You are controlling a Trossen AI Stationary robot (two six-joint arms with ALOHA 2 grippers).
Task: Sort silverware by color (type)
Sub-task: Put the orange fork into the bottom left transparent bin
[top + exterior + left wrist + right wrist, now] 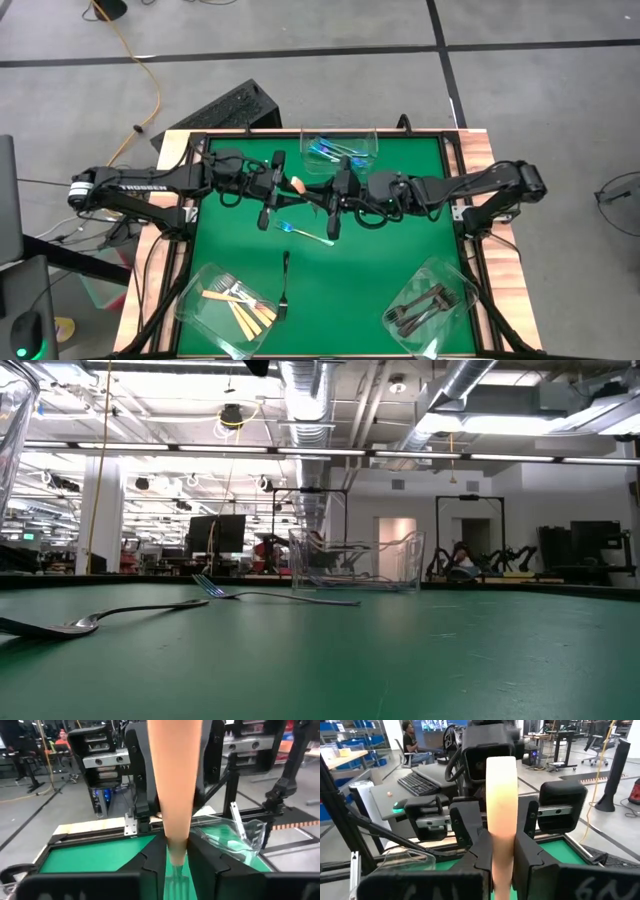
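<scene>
A tan-handled fork (298, 185) stands roughly upright in the air over the middle of the green table (400, 250), handle end up and tines down. My left gripper (286, 186) comes at it from the table's left and my right gripper (322, 190) from the right. Both are shut on it, facing each other. A blue-handled fork (305, 233) lies flat on the mat just nearer than the grippers. A dark metal fork (285, 285) lies nearer still. In the low view they show as the blue fork (270, 597) and the dark fork (100, 622). My left gripper pinches the narrow lower end of the tan handle (176, 851) between its two fingers, just above the metal neck. The fingers lie level, from the table's left, across the fork. The handle rises above them and the tines hang below, clear of the table. My right gripper pinches the tan handle (502, 855) between its two fingers, below the handle's rounded top end (500, 770). The fingers lie level, from the table's right, across the fork. The fork stands upright in the hold, lifted clear of the table.
Three clear tubs stand on the mat. One at the far edge (338, 150) holds blue forks, one at the near left (235, 305) holds tan forks, and one at the near right (425, 305) holds dark forks. A raised black rim (470, 170) frames the mat.
</scene>
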